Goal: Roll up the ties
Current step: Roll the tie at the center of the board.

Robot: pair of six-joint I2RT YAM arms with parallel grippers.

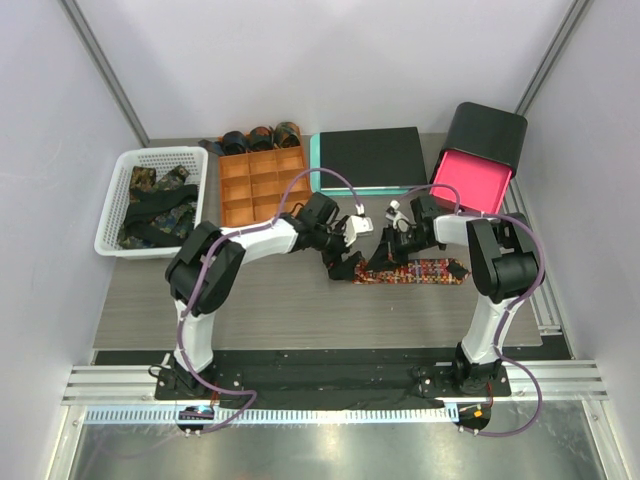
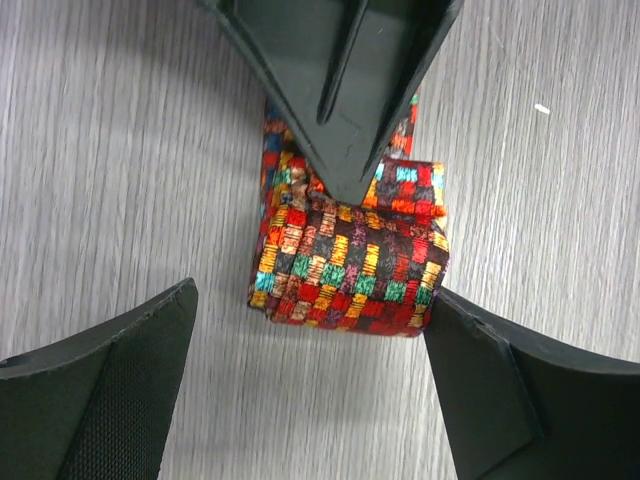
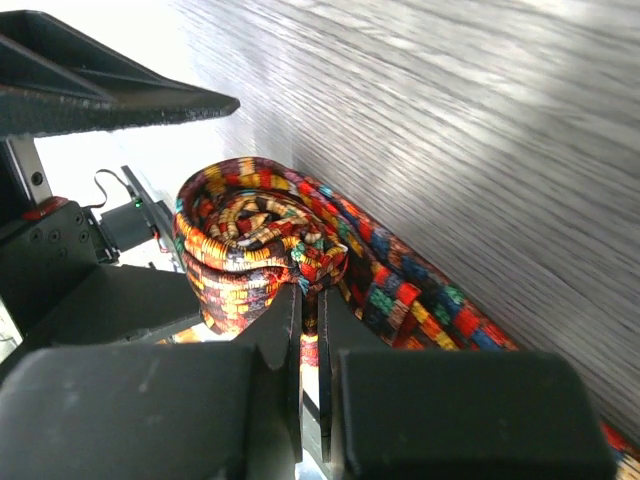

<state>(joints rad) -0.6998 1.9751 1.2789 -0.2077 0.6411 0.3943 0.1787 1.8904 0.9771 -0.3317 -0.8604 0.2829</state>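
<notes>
Red-orange check tie (image 1: 415, 270) lies mid table (image 1: 250, 300). Its left end is coiled into a small roll and its flat tail runs right. Left gripper (image 2: 312, 300) is wide, straddling the roll; one finger (image 2: 470, 370) touches it, the other is apart. Right gripper (image 3: 308, 300) is narrow, pinching fabric at the roll's edge. Behind are an orange tray (image 1: 262, 185) with dark rolls (image 1: 260, 137), a white basket (image 1: 115, 235) of dark ties (image 1: 155, 205), a black pad (image 1: 370, 158) and a pink box (image 1: 475, 170).

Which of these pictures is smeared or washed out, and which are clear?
Right wrist view: the table is streaky and blurred, and the picture's upper left burns out white; only the tie coil is fairly sharp. Left wrist view: crisp and evenly lit. Top view: soft even light, some glare on the metal strip at the bottom.
</notes>
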